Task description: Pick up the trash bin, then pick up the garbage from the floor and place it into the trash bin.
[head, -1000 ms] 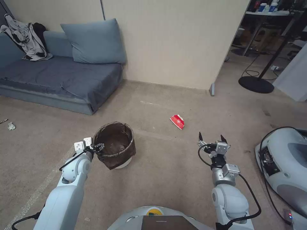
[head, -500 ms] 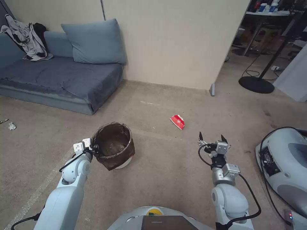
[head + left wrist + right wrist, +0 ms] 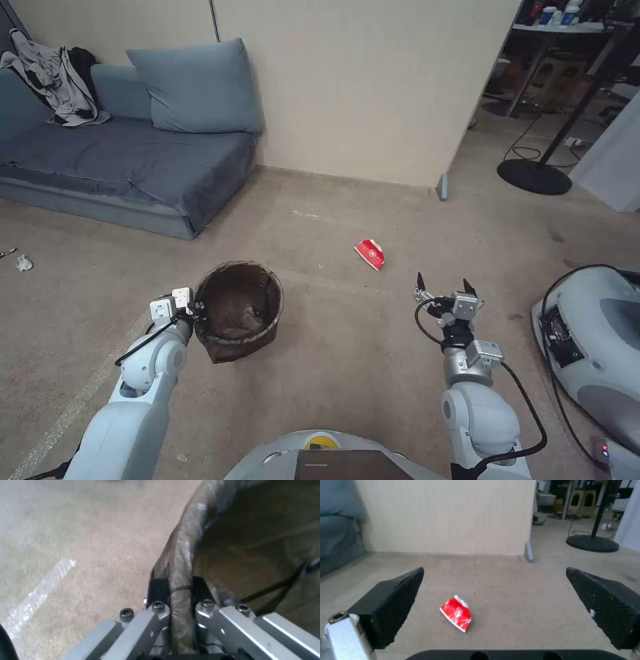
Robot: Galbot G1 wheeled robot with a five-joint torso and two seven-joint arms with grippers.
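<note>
head view: trash bin (image 3: 238,312) hangs off the floor, mouth tipped toward the camera, white base now hidden. left gripper (image 3: 194,313) pinches its rim. left wrist: fingers (image 3: 158,593) clamp the bagged rim. right wrist: right gripper (image 3: 493,600) wide open, red carton (image 3: 456,613) ahead.

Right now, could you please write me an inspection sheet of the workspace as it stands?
Surface: beige carpet floor, with a pale strip along its left side.
Job's things: trash bin, brown-lined, gripped at its rim; red-and-white carton on the carpet ahead; white scrap far left.
Clutter: grey clothing and a cushion on the blue sofa.
Grippers: left pincer clamped on the bin's rim; right pincer open, pointing at the carton.
Cables: black leads along both arms; a cord near the black stand base.
Surroundings: cream partition wall; a grey machine at right.
</note>
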